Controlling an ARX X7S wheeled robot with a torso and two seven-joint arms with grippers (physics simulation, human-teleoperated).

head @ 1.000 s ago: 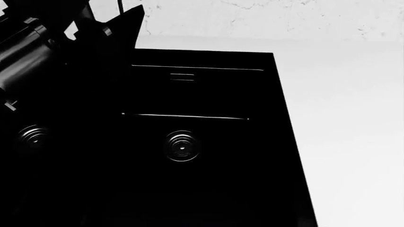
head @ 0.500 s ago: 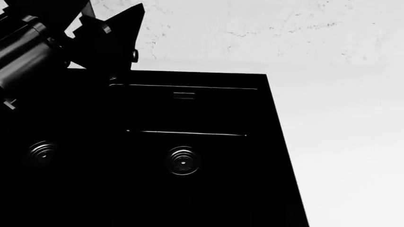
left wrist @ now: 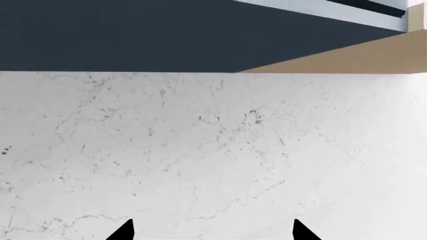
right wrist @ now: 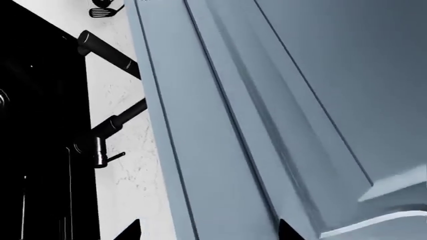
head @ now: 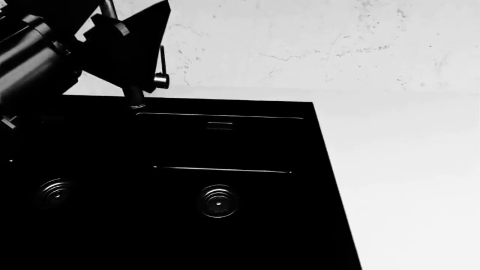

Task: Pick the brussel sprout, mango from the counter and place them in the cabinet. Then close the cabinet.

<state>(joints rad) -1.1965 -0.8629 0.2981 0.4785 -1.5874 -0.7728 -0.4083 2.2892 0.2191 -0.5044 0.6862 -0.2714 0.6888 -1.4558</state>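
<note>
The brussel sprout and the mango are out of view in every frame. The white counter runs along the right of the black double-basin sink. My left arm is raised at the head view's upper left. My left gripper is open and faces the marbled wall just under the cabinet's dark underside, with nothing between its tips. My right gripper is also open and sits close against the cabinet's blue-grey panelled door. It does not show in the head view.
A black faucet stands at the sink's back edge and also shows as the faucet in the right wrist view. A tan panel adjoins the cabinet's underside. The marbled wall rises behind the counter.
The head view has tilted upward: the sink and counter slid down in the picture, more wall shows, and the faucet has come into sight. My left arm stays at the upper left.
</note>
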